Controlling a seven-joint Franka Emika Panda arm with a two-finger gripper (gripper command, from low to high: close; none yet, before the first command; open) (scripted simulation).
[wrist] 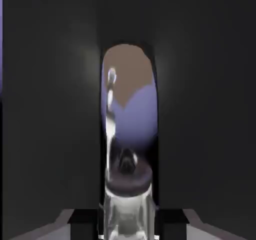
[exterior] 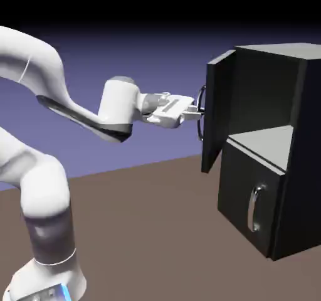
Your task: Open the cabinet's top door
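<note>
The black cabinet (exterior: pixel 276 149) stands at the right of the exterior view. Its top door (exterior: pixel 218 115) is swung partly outward, showing a grey shelf inside. My gripper (exterior: pixel 199 112) reaches level from the left and is shut on the top door's curved silver handle (exterior: pixel 201 99). In the hand view the shiny handle (wrist: pixel 127 149) fills the middle, mirroring the table and backdrop, with the dark door panel (wrist: pixel 50 134) around it. The finger tips are at the bottom edge, one on each side of the handle.
The lower door (exterior: pixel 247 199) is closed, with its own silver handle (exterior: pixel 255 207). The brown table (exterior: pixel 144 231) stretches in front of the cabinet. The white arm (exterior: pixel 44 187) rises at the left.
</note>
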